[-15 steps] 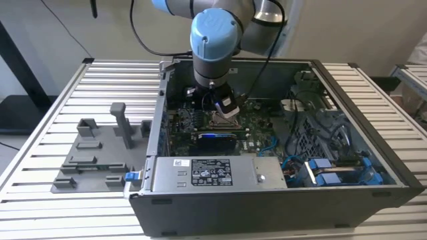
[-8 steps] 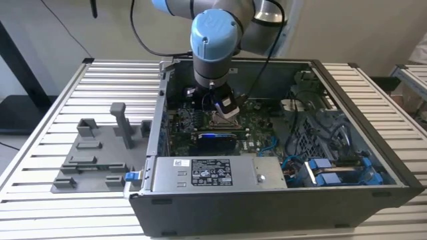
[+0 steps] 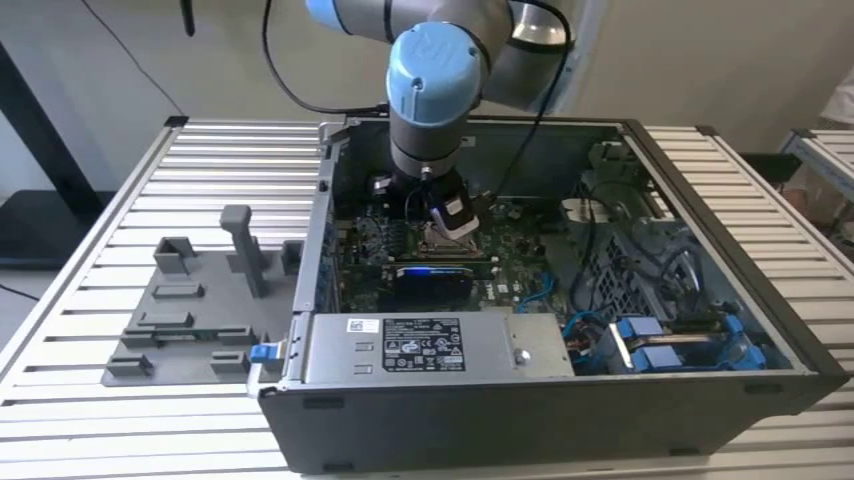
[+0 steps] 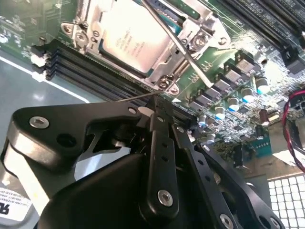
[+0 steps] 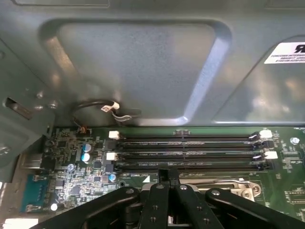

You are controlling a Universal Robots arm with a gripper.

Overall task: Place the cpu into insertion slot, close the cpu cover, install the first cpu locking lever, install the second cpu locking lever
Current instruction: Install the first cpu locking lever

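In the second wrist view the cpu (image 4: 135,39) lies flat in its socket, silver top up. The cpu cover (image 4: 188,38), a metal frame, lies down around it. One locking lever (image 4: 183,47), a straight metal rod, runs slantwise along the cover's edge. A second, thinner rod (image 4: 125,99) reaches my gripper (image 4: 155,101) right at the fingertips; whether it is pinched I cannot tell. The black fingers stand together, shut, just beside the socket's corner. The exterior view has my gripper (image 3: 451,224) low inside the open computer case (image 3: 801,330), over the motherboard (image 3: 514,270).
Black memory slots (image 5: 186,152) run beside the socket, with the grey case wall (image 5: 143,62) right behind them. A white-labelled power-supply box (image 3: 420,345) and blue cables (image 3: 641,345) fill the case's front. A grey fixture plate (image 3: 187,320) lies outside on the slatted table.
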